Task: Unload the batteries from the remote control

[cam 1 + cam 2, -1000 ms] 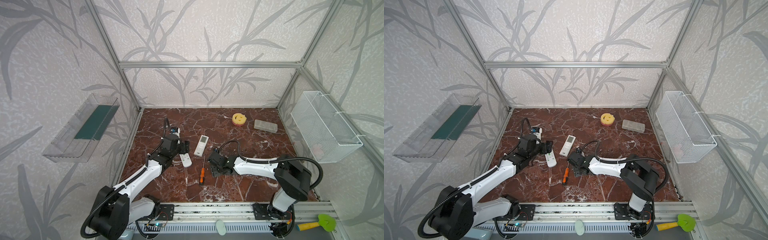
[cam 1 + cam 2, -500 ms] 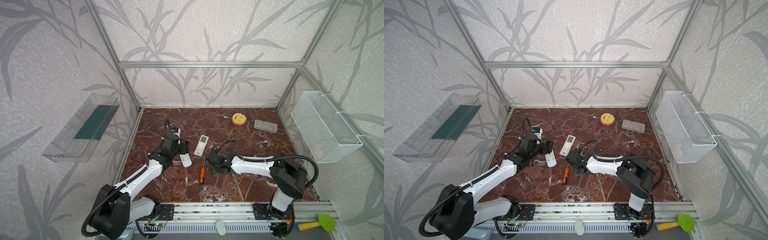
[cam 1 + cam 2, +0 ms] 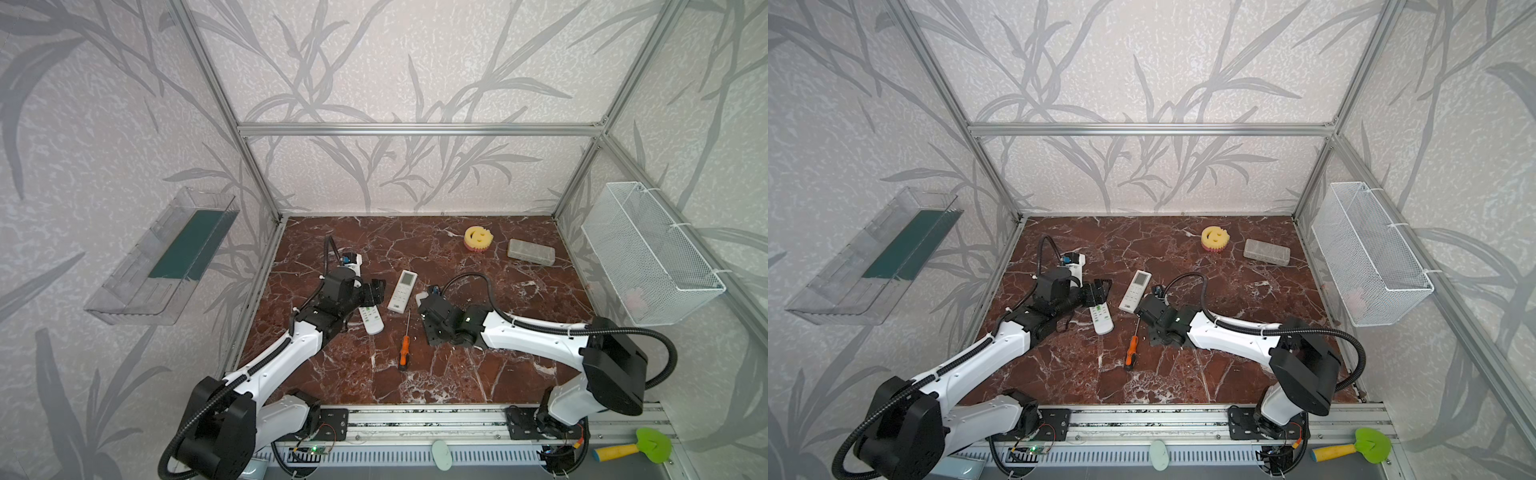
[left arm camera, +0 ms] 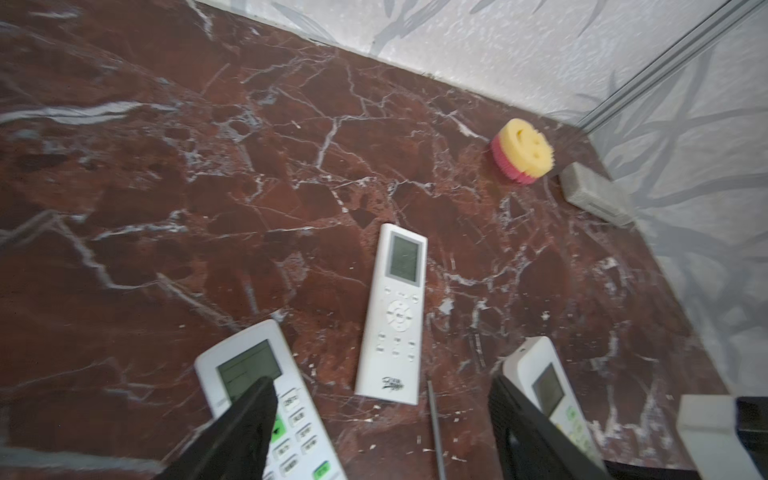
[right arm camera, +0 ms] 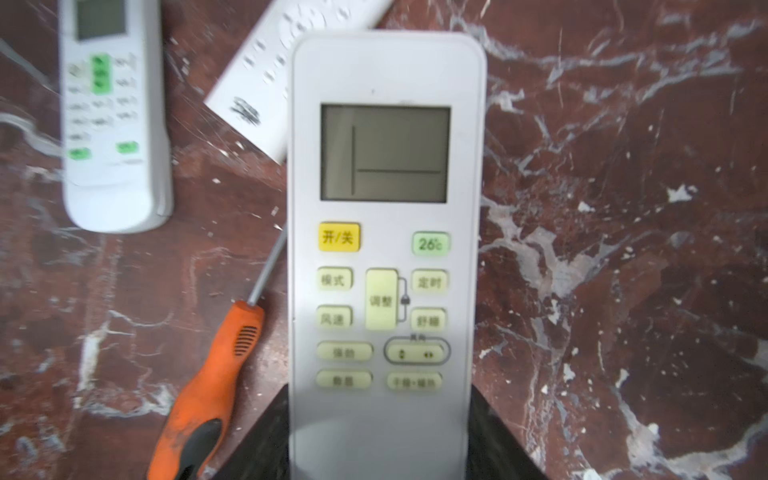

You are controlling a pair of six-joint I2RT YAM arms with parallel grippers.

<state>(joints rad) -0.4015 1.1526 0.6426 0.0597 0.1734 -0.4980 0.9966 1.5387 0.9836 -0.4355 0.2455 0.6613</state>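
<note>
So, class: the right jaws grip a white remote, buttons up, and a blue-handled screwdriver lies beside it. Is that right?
Not quite. The screwdriver has an orange handle, not blue; the right wrist view shows it. The right gripper does grip the white remote in its jaws, buttons up, with the screwdriver beside it.

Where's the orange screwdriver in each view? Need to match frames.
Top view: screwdriver lower centre, just below the slim white remote.
Top view: screwdriver, same place.
Left wrist: only its metal shaft, past the slim white remote logo end.
Right wrist: orange handle and shaft, beside the remote with the yellow button.
Shared landmark: slim white remote, logo end near the shaft.
</note>
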